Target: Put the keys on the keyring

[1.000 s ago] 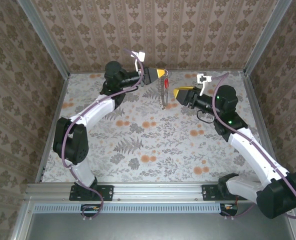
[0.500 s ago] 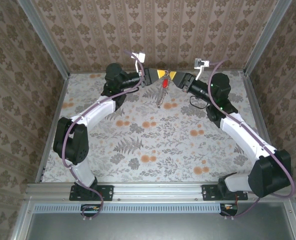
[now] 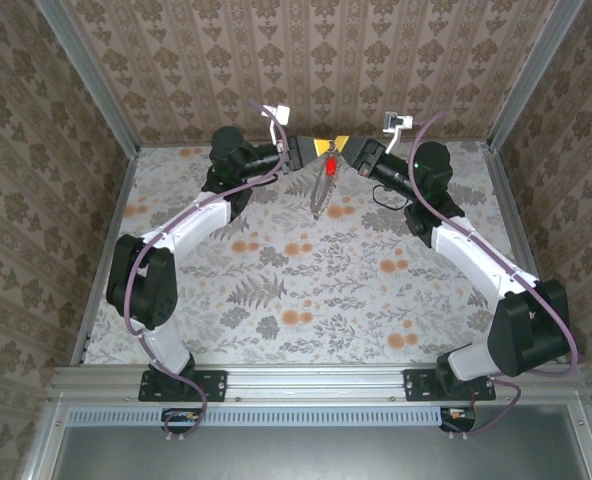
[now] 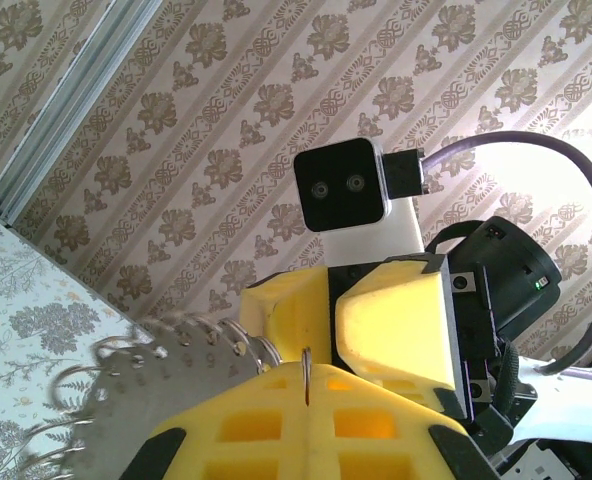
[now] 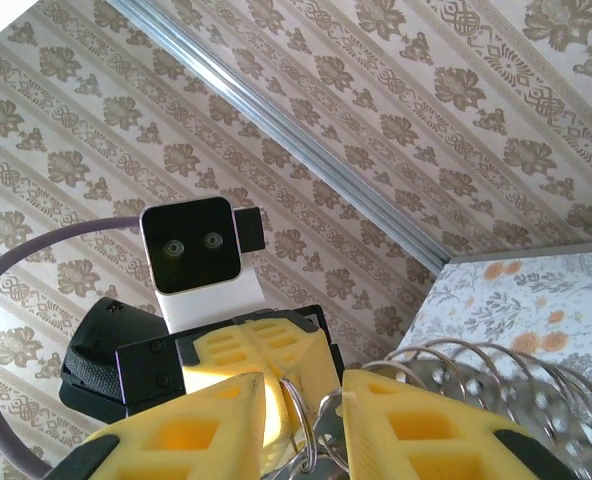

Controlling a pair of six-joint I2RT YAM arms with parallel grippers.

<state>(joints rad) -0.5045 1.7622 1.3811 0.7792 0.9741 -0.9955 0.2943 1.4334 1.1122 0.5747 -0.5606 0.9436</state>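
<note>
My left gripper (image 3: 325, 148) is held up at the back of the table, shut on the keyring (image 4: 306, 372), a thin silvery ring pinched edge-on between its yellow fingers. From the ring hang the key with a red head (image 3: 331, 166) and a silvery perforated plate with wire coils (image 3: 320, 198). My right gripper (image 3: 342, 149) meets the left one tip to tip. Its jaws stand narrowly apart around the keyring (image 5: 298, 418) and a silver metal piece (image 5: 326, 430) that lies against one finger. In the left wrist view the plate and coils (image 4: 141, 395) sit left of the fingers.
Patterned walls close the cell on three sides, with an aluminium post (image 3: 524, 68) at the back right corner close behind the right arm. The floral table top (image 3: 306, 290) stretches out below both raised arms. A rail (image 3: 306, 380) runs along the near edge.
The right arm has swung up and left from mid-table until its gripper meets the left one at the ring, and its jaws have narrowed. The left gripper has held still.
</note>
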